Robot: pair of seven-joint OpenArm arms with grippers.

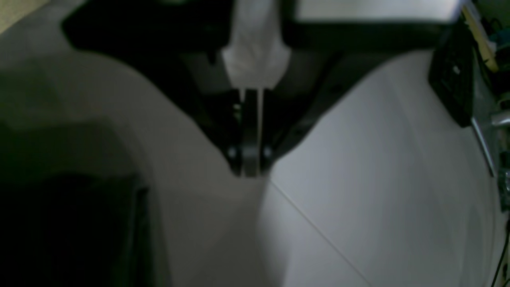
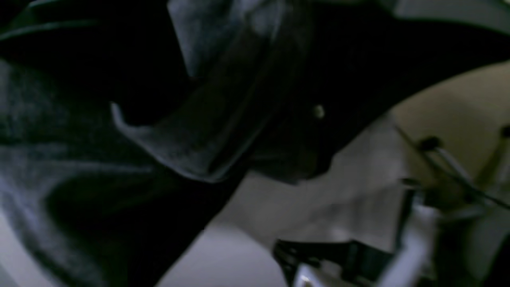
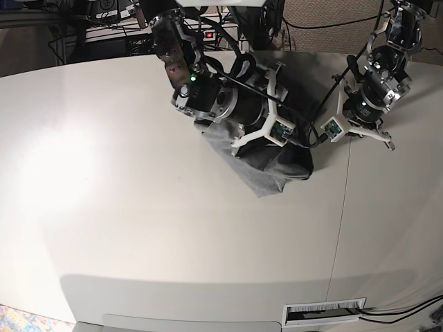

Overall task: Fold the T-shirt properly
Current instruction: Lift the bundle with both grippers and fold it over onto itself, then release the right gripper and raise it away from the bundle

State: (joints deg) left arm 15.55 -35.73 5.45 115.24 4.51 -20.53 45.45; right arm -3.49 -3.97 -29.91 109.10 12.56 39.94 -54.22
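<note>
The T-shirt [image 3: 266, 166] is bunched on the table [image 3: 138, 207] under the right gripper [image 3: 294, 114], whose jaw state cannot be told. The left gripper [image 1: 249, 169] is closed on nothing, above bare table.

T-shirt [image 3: 266, 169] on table [image 3: 138, 221], under right arm [image 3: 221, 100]

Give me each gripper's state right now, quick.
Left gripper: closed, holding nothing.
Right gripper: at the T-shirt; open or gripping cannot be told.
</note>
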